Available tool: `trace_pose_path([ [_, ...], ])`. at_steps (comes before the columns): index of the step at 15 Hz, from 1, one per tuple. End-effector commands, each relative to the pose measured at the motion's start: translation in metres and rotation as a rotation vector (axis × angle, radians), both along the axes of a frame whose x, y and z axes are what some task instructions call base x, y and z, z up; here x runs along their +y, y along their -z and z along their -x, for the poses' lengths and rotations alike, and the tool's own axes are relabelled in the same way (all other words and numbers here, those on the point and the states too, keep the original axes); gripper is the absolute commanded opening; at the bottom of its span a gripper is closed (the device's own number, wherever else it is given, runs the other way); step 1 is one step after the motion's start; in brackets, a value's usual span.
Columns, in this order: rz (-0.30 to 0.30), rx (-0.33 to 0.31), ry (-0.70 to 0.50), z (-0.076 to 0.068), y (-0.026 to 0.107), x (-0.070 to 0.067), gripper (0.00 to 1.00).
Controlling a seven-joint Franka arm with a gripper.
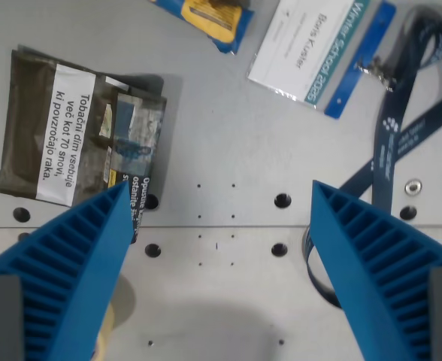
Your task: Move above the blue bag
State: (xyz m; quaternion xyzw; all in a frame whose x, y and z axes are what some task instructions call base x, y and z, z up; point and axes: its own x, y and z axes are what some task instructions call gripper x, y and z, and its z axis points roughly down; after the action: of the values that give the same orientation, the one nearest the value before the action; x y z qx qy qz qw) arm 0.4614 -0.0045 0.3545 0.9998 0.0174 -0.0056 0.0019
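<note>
1. Looking down from the wrist, the end effector (219, 197) hangs with its two blue ribbed fingers (71, 263) spread wide, holding nothing.
2. One blue bag (206, 16) lies at the far edge of the grey desk (228, 135), only partly in frame, left of centre.
3. One dark tobacco pouch (78, 135) sits at the left, its near corner beside the left fingertip.
4. One name badge (311, 45) lies far right, with one dark blue lanyard (398, 128) looping toward the right finger.
</note>
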Motion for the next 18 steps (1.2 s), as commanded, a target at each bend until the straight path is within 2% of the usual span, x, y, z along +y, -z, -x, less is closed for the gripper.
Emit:
trace_pose_path([
  [1, 0.001, -0.042, -0.185, -0.004, 0.009, 0.004, 1.0],
  [9, 0.01, -0.073, -0.443, -0.019, 0.045, 0.015, 1.0],
  [18, 0.031, -0.074, -0.734, -0.043, 0.088, 0.031, 1.0],
])
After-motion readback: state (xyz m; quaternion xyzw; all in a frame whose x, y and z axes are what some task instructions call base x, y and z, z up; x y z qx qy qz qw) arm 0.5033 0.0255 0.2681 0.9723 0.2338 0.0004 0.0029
